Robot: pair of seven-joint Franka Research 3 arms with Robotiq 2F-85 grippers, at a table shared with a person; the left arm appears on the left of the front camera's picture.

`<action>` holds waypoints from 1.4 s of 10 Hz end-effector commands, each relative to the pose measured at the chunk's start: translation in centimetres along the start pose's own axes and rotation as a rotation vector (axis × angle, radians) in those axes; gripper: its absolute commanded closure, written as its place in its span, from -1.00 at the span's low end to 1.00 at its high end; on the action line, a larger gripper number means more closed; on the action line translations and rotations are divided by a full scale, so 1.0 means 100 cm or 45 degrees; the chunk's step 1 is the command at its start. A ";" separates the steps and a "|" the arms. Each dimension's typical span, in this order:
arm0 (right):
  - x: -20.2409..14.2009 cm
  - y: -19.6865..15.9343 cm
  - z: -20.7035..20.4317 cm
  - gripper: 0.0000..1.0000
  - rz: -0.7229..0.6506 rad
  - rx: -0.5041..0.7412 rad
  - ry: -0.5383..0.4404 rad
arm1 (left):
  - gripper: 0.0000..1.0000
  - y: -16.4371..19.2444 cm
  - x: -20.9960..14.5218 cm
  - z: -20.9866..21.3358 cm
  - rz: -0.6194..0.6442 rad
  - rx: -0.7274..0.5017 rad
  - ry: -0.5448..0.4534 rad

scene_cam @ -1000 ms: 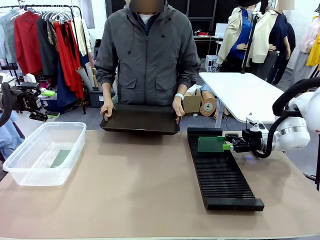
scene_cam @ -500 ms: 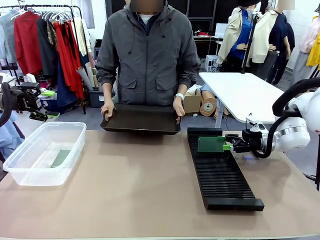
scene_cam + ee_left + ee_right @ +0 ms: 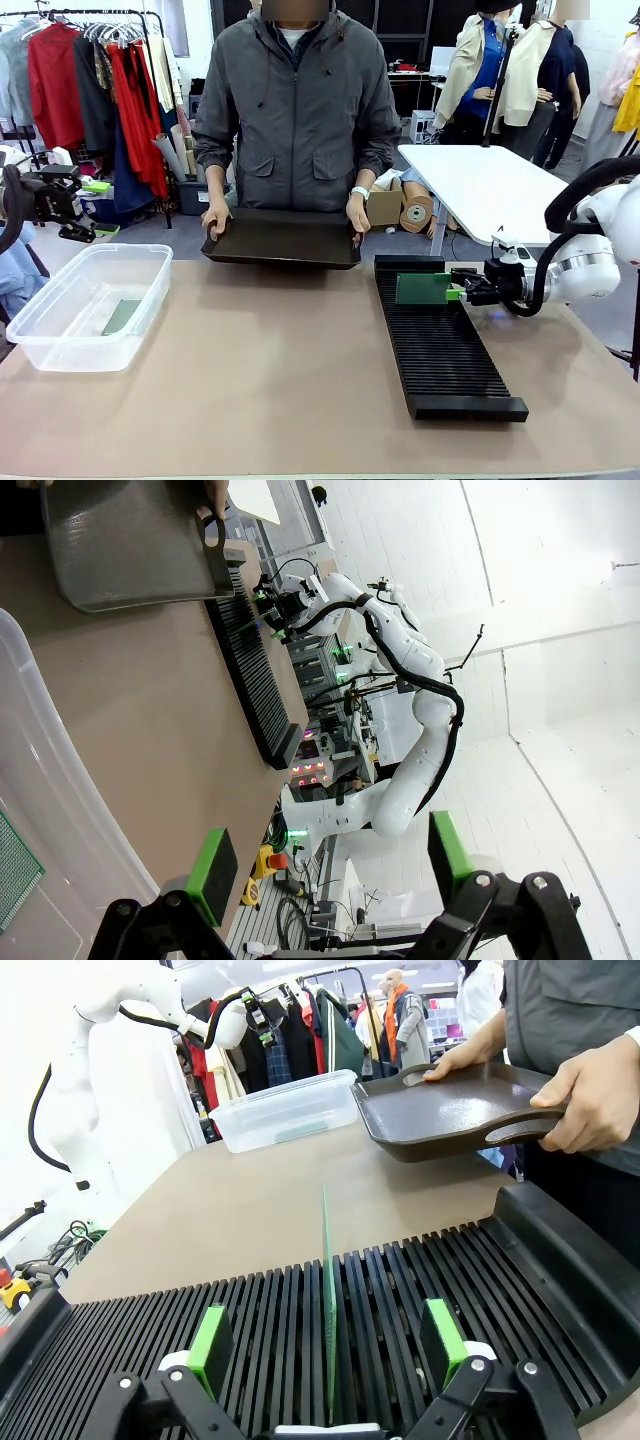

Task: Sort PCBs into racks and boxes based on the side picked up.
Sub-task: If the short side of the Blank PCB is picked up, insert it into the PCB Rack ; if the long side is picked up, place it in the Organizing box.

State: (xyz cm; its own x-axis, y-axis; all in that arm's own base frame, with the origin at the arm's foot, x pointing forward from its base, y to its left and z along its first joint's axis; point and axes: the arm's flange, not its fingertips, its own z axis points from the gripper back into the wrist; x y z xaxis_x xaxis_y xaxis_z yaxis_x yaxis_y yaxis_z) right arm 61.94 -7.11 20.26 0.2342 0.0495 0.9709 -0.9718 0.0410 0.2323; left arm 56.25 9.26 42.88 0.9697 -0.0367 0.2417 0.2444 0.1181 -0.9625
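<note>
One green PCB [image 3: 423, 289] stands upright in a slot at the far end of the long black rack [image 3: 440, 355]. In the right wrist view this PCB [image 3: 328, 1300] is edge-on between the open fingers of my right gripper [image 3: 327, 1345], with a gap on each side. From the front, my right gripper [image 3: 455, 292] sits at the board's right edge. A second PCB [image 3: 122, 316] lies flat in the clear box [image 3: 60, 340] at the left. My left gripper [image 3: 100, 208] hangs open off the table's left side, its pads [image 3: 212, 873] bare above the box [image 3: 40, 770].
A person at the far edge holds a shallow black tray [image 3: 282, 240] with both hands, tilted towards the table. The tan tabletop [image 3: 270, 380] is bare between box and rack. A white table [image 3: 485, 185] stands behind at the right.
</note>
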 end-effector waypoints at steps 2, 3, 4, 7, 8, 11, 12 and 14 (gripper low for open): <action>0.002 0.000 0.000 -1.00 0.000 -0.001 -0.001 | -1.00 -0.001 -0.001 0.001 -0.001 -0.009 0.007; 0.002 0.000 0.000 -1.00 0.000 -0.001 -0.001 | -1.00 -0.001 -0.001 0.001 -0.001 -0.009 0.007; 0.002 0.000 0.000 -1.00 0.000 -0.001 -0.001 | -1.00 -0.001 -0.001 0.001 -0.001 -0.009 0.007; 0.023 0.007 -0.001 -1.00 -0.006 0.031 -0.040 | -1.00 -0.001 -0.001 0.001 -0.001 -0.009 0.007; 0.047 0.015 -0.004 -1.00 -0.020 0.068 -0.060 | -1.00 -0.001 -0.001 0.001 -0.001 -0.009 0.007; 0.096 0.039 -0.007 -1.00 -0.122 0.121 -0.001 | -1.00 -0.001 -0.001 0.001 -0.001 -0.009 0.007; 0.110 0.054 -0.009 -1.00 -0.220 0.129 0.007 | -1.00 -0.001 -0.001 0.001 -0.001 -0.009 0.007; 0.134 0.092 -0.014 -1.00 -0.455 0.216 -0.027 | -1.00 -0.001 -0.001 0.001 -0.001 -0.009 0.007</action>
State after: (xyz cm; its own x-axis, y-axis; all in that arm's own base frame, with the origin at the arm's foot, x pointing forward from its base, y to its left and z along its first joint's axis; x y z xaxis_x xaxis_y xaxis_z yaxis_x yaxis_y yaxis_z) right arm 58.34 -5.23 33.91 0.4705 0.0203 0.8822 -0.8780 -0.0892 0.4703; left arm 56.25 9.26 42.87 0.9697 -0.0368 0.2414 0.2441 0.1179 -0.9625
